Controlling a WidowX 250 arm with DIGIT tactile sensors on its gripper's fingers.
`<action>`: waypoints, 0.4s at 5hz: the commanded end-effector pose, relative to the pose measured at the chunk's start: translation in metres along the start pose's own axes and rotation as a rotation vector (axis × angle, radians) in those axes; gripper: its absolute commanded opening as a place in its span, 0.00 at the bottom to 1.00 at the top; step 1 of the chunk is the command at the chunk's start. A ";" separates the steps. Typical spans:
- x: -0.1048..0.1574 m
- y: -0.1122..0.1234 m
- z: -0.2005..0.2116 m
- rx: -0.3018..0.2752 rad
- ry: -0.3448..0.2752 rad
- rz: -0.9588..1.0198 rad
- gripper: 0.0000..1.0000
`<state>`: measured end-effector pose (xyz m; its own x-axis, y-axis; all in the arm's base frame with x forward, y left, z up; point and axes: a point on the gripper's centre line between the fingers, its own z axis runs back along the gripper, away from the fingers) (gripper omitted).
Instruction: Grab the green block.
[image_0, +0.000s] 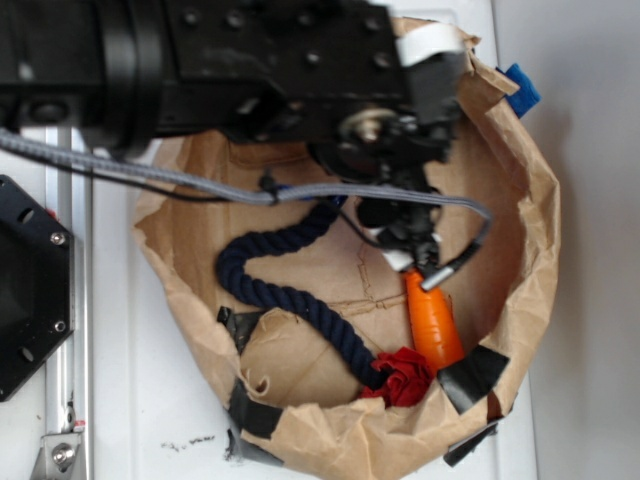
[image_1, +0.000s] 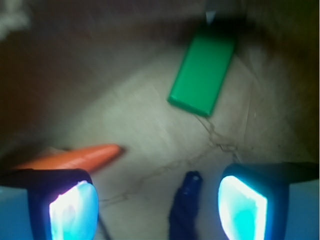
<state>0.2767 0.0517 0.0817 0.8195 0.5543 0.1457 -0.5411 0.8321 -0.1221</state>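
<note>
I hang over a crumpled brown paper bowl (image_0: 520, 200) on a white bench (image_0: 150, 400); my jaws gape empty; only the wrist view shows the green block (image_1: 202, 70), lying flat ahead, apart from the orange cone (image_1: 75, 157).

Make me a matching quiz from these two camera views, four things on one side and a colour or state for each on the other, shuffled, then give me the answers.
Things:
1. block
2. cone
3. rope
4. pincer

Colour or state:
A. dark navy, curving across the paper
B. open, nothing between its pads
C. bright green, lying flat ahead of the pads
D. orange, tip toward the arm

Pairs: 1-C, 2-D, 3-A, 4-B
</note>
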 end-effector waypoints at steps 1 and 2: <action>0.013 0.013 0.003 0.000 -0.087 0.016 1.00; 0.025 0.018 0.006 0.001 -0.106 0.041 1.00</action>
<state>0.2795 0.0703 0.0766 0.7928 0.5763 0.1984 -0.5651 0.8170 -0.1149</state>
